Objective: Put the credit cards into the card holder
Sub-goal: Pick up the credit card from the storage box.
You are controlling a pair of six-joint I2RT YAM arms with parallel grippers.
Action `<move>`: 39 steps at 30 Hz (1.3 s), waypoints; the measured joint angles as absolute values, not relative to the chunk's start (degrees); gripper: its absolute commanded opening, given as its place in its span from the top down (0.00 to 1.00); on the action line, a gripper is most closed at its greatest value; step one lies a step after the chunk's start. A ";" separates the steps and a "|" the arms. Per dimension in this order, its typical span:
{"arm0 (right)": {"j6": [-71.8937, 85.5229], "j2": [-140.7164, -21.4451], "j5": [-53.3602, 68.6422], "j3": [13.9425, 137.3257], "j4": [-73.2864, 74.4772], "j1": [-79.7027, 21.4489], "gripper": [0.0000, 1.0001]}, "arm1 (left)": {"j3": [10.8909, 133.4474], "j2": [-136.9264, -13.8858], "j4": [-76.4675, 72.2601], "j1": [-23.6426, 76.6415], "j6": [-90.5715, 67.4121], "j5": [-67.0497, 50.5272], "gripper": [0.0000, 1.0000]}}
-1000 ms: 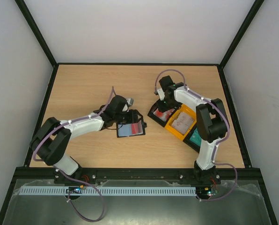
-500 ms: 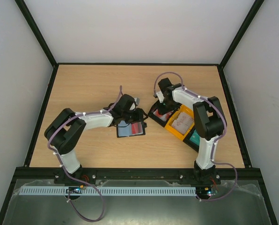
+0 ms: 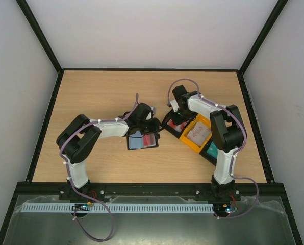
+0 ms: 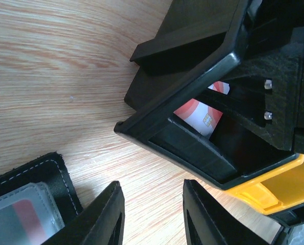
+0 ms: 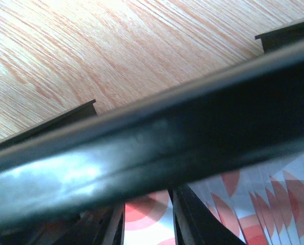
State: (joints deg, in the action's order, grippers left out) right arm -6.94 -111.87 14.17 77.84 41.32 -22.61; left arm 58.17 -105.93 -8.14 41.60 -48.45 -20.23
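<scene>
Now my left gripper (image 4: 152, 193) hangs spread and empty above the tabletop (image 4: 65, 76), beside the open card holder (image 4: 24, 204). My right gripper (image 5: 148, 219) sits in the black bin (image 4: 193, 148) with a red-and-white credit card (image 5: 142, 236) between its fingers; I cannot tell if it pinches.

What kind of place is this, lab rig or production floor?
Likely a lab test cell: white walls and a black frame enclose a small wooden table. A left arm and right arm are bolted to a rail, beside bins of cards.
</scene>
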 measured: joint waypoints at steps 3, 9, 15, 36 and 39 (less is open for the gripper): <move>-6.57 -111.74 14.55 77.69 41.28 -22.55 0.79 | 58.74 -106.54 -7.99 41.63 -48.45 -19.86 0.68; -6.00 -110.65 15.62 76.60 41.32 -22.37 0.82 | 59.22 -107.72 -7.70 41.71 -48.40 -19.25 0.69; -6.00 -108.64 17.52 74.98 41.32 -22.35 0.84 | 60.40 -109.49 -6.48 41.78 -47.90 -18.90 0.70; -7.11 -102.02 23.22 71.05 41.32 -22.20 0.84 | 63.07 -110.72 -4.19 41.85 -46.46 -18.06 0.71; -7.27 -101.38 23.99 70.48 41.41 -22.20 0.83 | 63.09 -110.72 -4.08 41.85 -46.41 -17.98 0.71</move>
State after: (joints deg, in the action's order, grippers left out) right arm -7.27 -101.38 23.99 70.48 41.41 -22.20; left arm 63.09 -110.72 -4.08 41.85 -46.41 -17.98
